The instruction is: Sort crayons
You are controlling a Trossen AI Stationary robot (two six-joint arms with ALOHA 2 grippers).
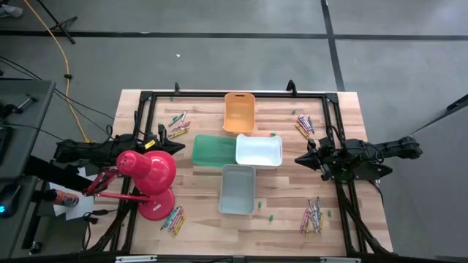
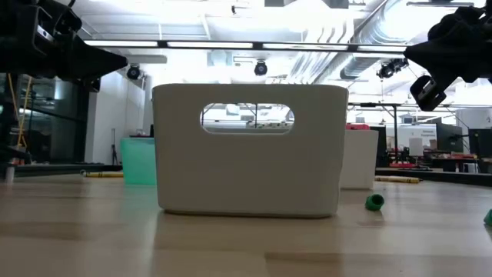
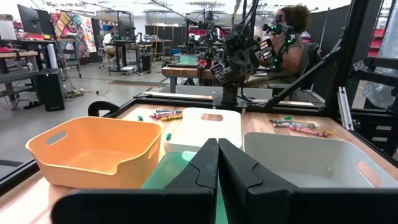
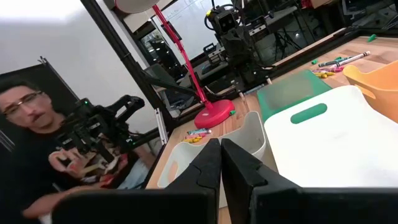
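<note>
The crayons lie in four loose heaps near the worktop's corners: one by the orange bin, one at the far right, one near the right front, and one beside the red lamp's base. None is in a bin yet. They look light, stiff and thin, likely to roll or snap if pinched hard; a grip across the middle of a single stick, taken from a heap's edge, seems safest. In the centre stand the orange bin, green bin, white bin and grey bin. The left claw and the right claw hover at either side, both closed and empty.
</note>
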